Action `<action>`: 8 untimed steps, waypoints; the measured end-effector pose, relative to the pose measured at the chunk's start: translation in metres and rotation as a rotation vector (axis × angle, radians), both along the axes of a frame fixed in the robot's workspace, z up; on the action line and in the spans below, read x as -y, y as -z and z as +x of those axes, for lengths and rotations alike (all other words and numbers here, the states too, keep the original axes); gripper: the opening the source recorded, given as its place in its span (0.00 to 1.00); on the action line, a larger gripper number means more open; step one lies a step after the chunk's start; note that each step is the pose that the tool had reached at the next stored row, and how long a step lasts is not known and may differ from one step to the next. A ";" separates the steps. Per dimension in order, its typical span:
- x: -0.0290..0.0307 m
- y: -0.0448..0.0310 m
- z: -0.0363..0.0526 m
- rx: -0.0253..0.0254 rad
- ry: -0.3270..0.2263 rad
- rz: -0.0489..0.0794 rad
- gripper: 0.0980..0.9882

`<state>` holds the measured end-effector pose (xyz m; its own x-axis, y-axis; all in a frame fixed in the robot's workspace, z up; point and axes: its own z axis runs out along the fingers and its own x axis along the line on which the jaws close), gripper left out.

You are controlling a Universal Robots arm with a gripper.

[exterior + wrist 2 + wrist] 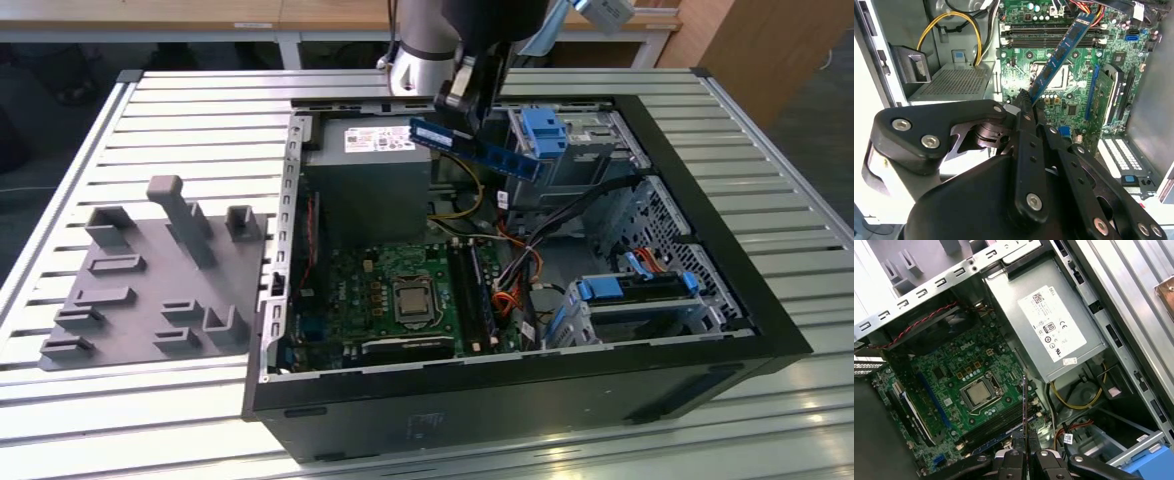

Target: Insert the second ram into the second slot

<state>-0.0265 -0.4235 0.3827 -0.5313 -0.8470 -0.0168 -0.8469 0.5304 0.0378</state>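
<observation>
Gripper (458, 92) clamps the blue ram (475, 148) near its middle, holding it tilted in mid-air at upper centre of the exterior view, well apart from the slots (477, 290) below; a carrying step, and seating likely calls for lowering and aligning it.

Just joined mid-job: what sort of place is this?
Probably a lab workbench: open computer case on a slatted metal table, grey fixture plate beside it, gripper holding the second ram.

Black end effector (1023, 102), silver screws (1034, 201), grey arm (422, 48)
</observation>
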 end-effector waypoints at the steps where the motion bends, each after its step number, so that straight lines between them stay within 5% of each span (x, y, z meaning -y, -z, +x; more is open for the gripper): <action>1: 0.0000 0.0000 0.0000 0.0000 0.006 0.000 0.05; 8: 0.0000 0.0000 0.0000 0.0000 0.041 0.000 0.05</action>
